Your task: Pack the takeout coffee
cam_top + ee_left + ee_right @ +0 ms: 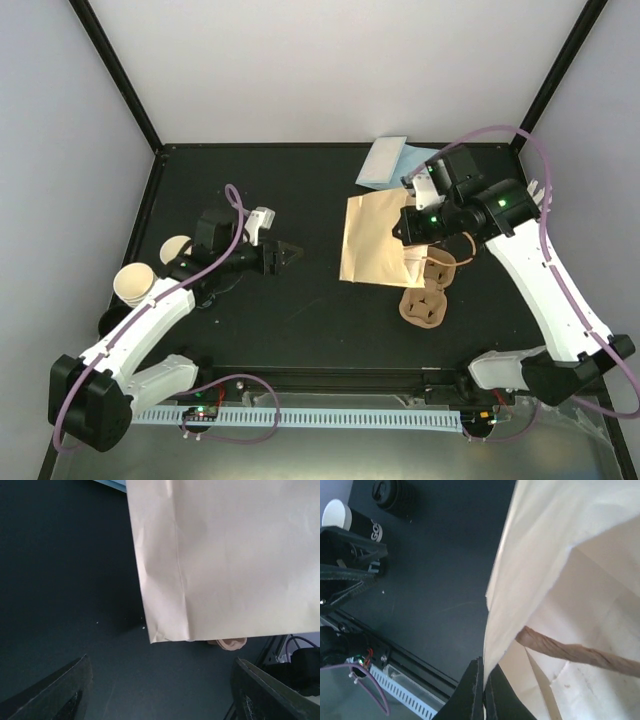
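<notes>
Holding the tan paper bag (372, 240) open at 3 o'clock with my right end effector (483, 690) clamped on its rim, I judge the left end effector (284, 256), fingers apart and empty, must next fetch the takeout coffee (395, 497) standing at 9 o'clock on the bench (320, 330).

Bare bench (320, 300) lies between the left claw (284, 256), its fingers spread, and the paper bag (375, 240) ahead of it; nothing stands in that lane. Beside the right claw (483, 680), pinched on the bag's rim, the mouth gapes, crossed by a twisted handle (570, 652). The cup carrier (425, 305) crowds that claw's near side.
</notes>
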Available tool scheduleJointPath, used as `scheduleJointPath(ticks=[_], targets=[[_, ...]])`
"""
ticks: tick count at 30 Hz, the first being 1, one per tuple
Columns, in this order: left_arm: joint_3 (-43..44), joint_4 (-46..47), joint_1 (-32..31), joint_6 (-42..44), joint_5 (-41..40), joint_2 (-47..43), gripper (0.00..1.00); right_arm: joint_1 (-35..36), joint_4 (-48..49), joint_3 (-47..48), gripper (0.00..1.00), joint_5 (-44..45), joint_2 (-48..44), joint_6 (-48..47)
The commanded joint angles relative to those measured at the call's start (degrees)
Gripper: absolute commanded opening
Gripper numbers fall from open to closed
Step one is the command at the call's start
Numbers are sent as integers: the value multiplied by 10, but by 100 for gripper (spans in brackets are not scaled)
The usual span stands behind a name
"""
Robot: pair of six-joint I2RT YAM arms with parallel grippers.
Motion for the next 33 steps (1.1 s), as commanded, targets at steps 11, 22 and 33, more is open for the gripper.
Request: scheduleJointPath(ticks=[11,22,33], targets=[[10,-22,-24,-5,-13,-5,77,105,-33,63,35,56,108,14],[27,-39,-33,-6,-16,-18,79,114,52,91,46,-87,118,2],[38,-78,-30,-66,-169,-60,99,109,78,116,44,11,73,-3]])
